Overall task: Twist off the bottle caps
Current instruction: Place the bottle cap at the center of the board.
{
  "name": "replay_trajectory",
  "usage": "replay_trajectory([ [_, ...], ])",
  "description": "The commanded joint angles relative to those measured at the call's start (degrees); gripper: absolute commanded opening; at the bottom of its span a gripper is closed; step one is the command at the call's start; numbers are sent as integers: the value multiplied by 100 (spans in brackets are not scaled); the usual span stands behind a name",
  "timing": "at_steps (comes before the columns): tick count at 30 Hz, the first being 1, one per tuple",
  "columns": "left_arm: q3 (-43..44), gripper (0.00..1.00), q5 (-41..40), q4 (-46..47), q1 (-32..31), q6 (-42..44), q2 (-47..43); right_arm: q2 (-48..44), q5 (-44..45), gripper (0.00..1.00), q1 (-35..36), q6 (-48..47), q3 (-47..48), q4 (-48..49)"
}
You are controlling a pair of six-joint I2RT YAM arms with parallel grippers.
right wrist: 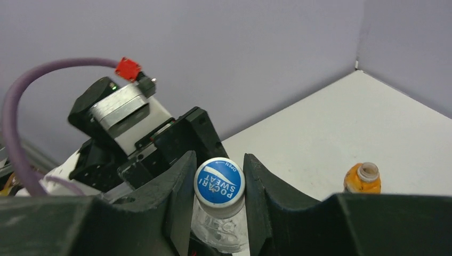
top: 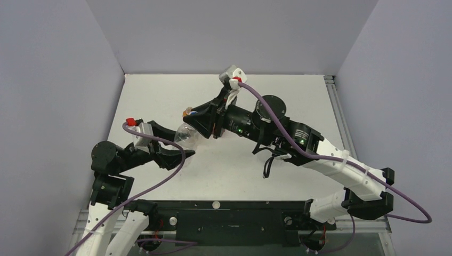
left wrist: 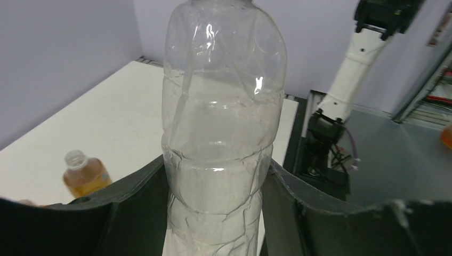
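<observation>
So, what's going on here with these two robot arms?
The left gripper clamps the clear bottle around its body. The right gripper is shut on the blue cap, which sits on the bottle's neck, not yet off. An orange bottle stands nearby on the table, its neck already open.

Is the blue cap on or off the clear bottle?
On. The blue cap tops the clear bottle, pinched between the right fingers.

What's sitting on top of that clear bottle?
The clear bottle wears a blue cap with white lettering, pinched between the fingers of the right gripper. The neck beneath the cap is covered, and from overhead that gripper hides part of the cap too.
</observation>
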Motion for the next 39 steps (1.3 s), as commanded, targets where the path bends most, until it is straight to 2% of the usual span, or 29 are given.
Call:
replay_trajectory([
  [1, 226, 0, 1031, 699, -3, -986, 156, -649, -1490, 6, -298, -416, -295, 602],
  [5, 186, 0, 1390, 733, -15, -1130, 187, -810, -2148, 6, -675, -335, -280, 562],
  [11, 87, 0, 1644, 702, -16, -1118, 179, -1001, -2332, 5, -1103, -329, -76, 336],
  [13, 60, 0, 1624, 649, -5, -1002, 165, -1095, -2015, 4, -1238, -357, -81, 210],
  [15, 70, 0, 1575, 500, -5, -844, 158, -1205, -1315, 1, -1382, -435, -173, -92],
  [16, 74, 0, 1535, 440, -2, -800, 143, -1308, -664, 0, -1517, -449, -259, -289],
  [20, 60, 0, 1454, 409, -3, -654, 67, -1761, 1457, 0, -2319, 73, -1404, -600],
  [22, 55, 0, 1443, 408, -1, -624, 36, -2110, 1958, 0, -2936, 503, -2674, -527],
  [25, 47, 0, 1385, 408, -4, -577, -9, -2564, 2143, 0, -3923, 1143, -3837, -358],
  [27, 40, 0, 1358, 240, -6, -550, -20, -2787, 2162, 1, -4318, 1547, -4511, -197],
  [30, 37, 0, 1325, 208, -2, -536, -3, -2741, 2249, 1, -4567, 1802, -5198, -26],
  [39, 39, 0, 1200, 244, -1, -543, 15, -1745, 2679, 0, -4896, 2604, -6078, 266],
])
